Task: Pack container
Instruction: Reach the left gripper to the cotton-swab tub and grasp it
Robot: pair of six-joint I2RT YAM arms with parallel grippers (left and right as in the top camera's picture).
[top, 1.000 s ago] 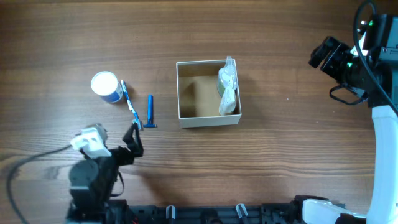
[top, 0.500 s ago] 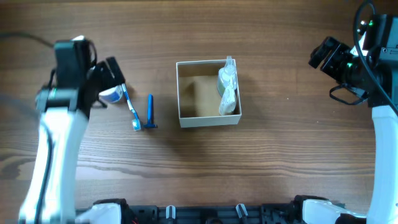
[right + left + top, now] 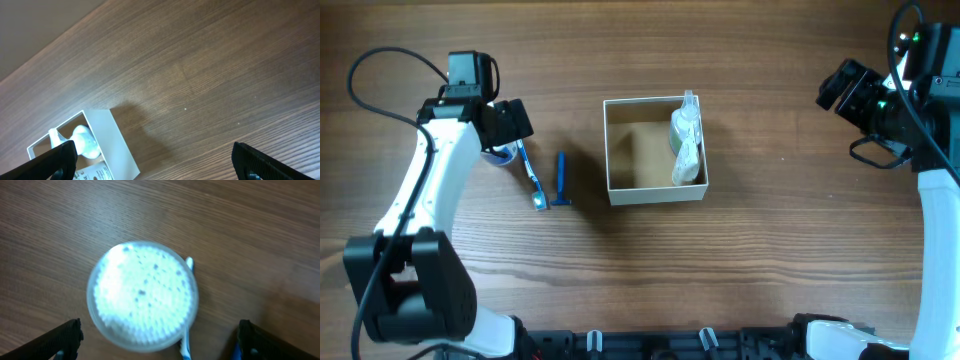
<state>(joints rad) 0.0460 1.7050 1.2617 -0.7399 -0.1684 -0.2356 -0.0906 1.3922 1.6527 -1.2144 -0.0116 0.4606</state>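
Well to the left of the container [image 3: 609,150], the left gripper [image 3: 160,342] hangs above the small round jar [image 3: 142,295]. Its fingers are spread wide apart, with one tip at each lower corner of the left wrist view, and they hold nothing. Just on the container side of the jar lies a blue toothbrush [image 3: 530,175], whose end touches the jar's rim in the wrist view. A blue razor [image 3: 561,180] lies nearer the container again, apart from its left wall. The container stands upright on the wooden table [image 3: 770,250], about midway between the two arms. White toiletries [image 3: 687,140] (a bottle and what looks like a packet or two, too small to name) are stacked against its right wall, and the left half of its brown floor is bare. It is probably light, and its thin cardboard walls would likely bow or crease under a hard pinch. With so little weight in it, it would likely skate on the smooth wood if nudged. The best place to take hold seems to be the rim of the left wall, where nothing crowds it, with one finger inside and one outside. Far to the right of the container, the right gripper [image 3: 152,165] is held high with its fingers also apart and empty, and its camera catches only the container's near corner.
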